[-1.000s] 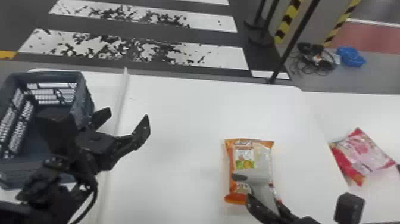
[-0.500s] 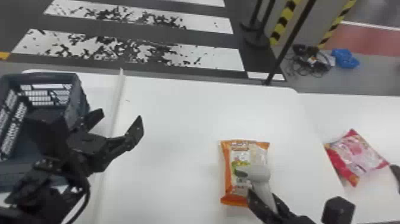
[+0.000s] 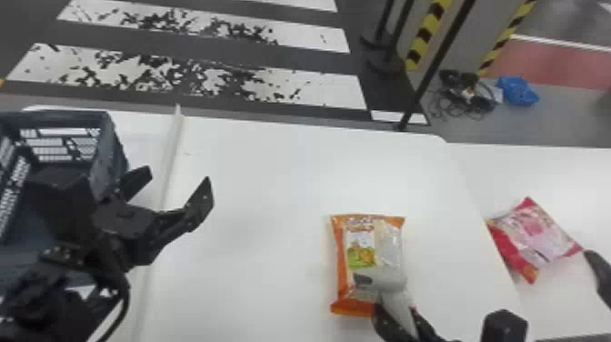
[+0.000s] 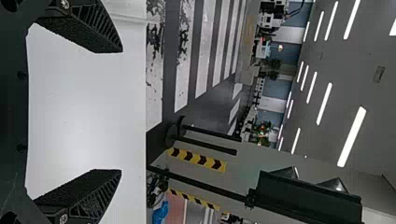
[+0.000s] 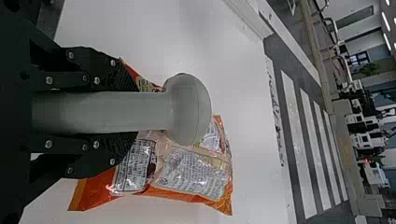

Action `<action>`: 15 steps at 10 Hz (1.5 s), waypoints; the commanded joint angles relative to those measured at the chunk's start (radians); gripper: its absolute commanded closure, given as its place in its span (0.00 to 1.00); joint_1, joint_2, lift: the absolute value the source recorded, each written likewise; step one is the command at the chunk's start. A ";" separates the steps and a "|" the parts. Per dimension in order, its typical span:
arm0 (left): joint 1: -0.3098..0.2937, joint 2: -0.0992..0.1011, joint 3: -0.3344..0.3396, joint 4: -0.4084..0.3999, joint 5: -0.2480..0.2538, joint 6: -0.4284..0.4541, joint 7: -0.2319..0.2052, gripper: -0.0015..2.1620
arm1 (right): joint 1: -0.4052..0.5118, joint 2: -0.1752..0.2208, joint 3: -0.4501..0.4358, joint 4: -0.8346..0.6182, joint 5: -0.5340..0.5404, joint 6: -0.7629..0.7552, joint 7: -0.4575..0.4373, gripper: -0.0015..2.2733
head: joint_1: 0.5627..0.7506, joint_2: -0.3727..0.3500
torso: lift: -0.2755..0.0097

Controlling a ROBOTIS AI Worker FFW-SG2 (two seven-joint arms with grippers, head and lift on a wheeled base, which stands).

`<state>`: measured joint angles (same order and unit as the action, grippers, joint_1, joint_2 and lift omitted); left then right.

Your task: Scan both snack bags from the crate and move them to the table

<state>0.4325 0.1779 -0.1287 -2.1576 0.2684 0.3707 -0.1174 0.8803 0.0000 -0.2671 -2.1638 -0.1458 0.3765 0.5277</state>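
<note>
Two pincers are near us: the right pincer is closed around the handle of the grey scanner, and the left pincer is wide, with nothing in it. The scanner's round head hangs over the orange bag, which lies flat on the white surface; I can't tell if they touch. This bag looks light and puffy, with shiny, slippery skin that bends and crinkles. The snacks inside may be easy to crush, so a soft squeeze is best. I would take it by its two long sides, near the fat middle, or pinch the flat end seam away from the scanner. A hard pinch on the puffy part could pop it. Farther off, the pink bag lies on the next surface, to the right, and should feel much the same. The dark crate sits at the far left, with stiff walls.
</note>
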 commanded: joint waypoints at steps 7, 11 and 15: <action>0.032 -0.001 0.012 -0.038 -0.003 -0.006 -0.008 0.03 | -0.026 0.001 -0.113 -0.001 -0.160 0.009 0.063 0.98 | 0.70 0.23 | 0.66; 0.061 -0.001 0.020 -0.073 0.000 0.003 -0.022 0.03 | -0.274 -0.040 -0.330 0.090 -0.215 0.258 0.107 0.98 | 0.70 0.07 | 0.66; 0.094 -0.018 0.028 -0.099 -0.031 0.027 -0.021 0.03 | -0.500 -0.207 -0.333 0.464 -0.129 0.175 0.169 0.98 | 0.70 0.03 | 0.66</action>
<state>0.5253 0.1613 -0.0995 -2.2563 0.2432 0.3887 -0.1381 0.4140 -0.1846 -0.6056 -1.7579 -0.2944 0.5727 0.6928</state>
